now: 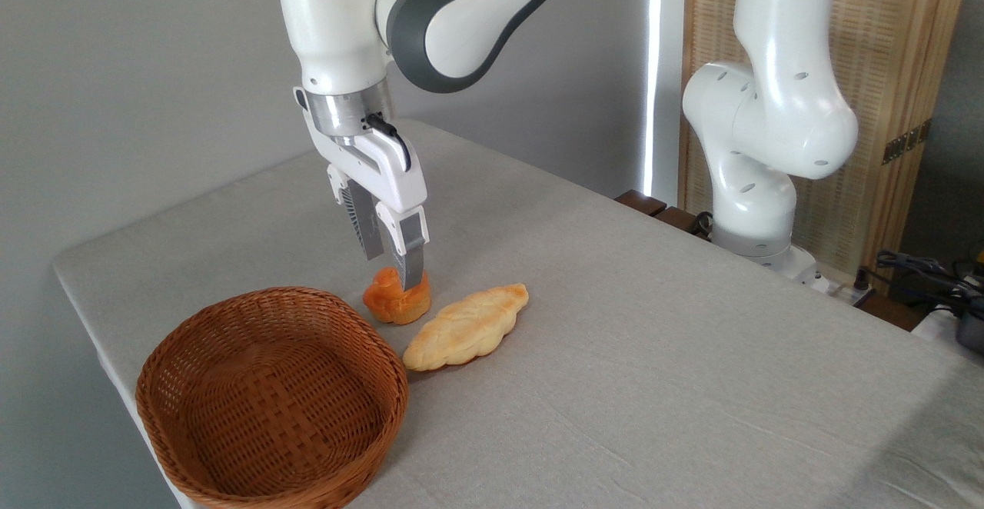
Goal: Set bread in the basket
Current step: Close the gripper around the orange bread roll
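End effector [393, 272] descends toward bread [397, 303], jaws fully open; we close gently, then lift clear over basket [184, 340] rim.

Matt grey cloth over the tabletop [653, 355], faintly creased, with a fine weave. Brown woven wicker for the basket [231, 463], ribbed and slightly shiny along the rim. Lumpy orange bread [388, 305] with a dull, soft-looking surface; beside it a pale golden braided loaf [467, 327], smooth and lightly glazed. Glossy white plastic shell on the arm [769, 117], dark grey bands at the joints, a brushed metal ring above the claw [393, 272], and 2 grey matt fingers [411, 251]. Woven cane panel [892, 48] in a wooden frame behind.
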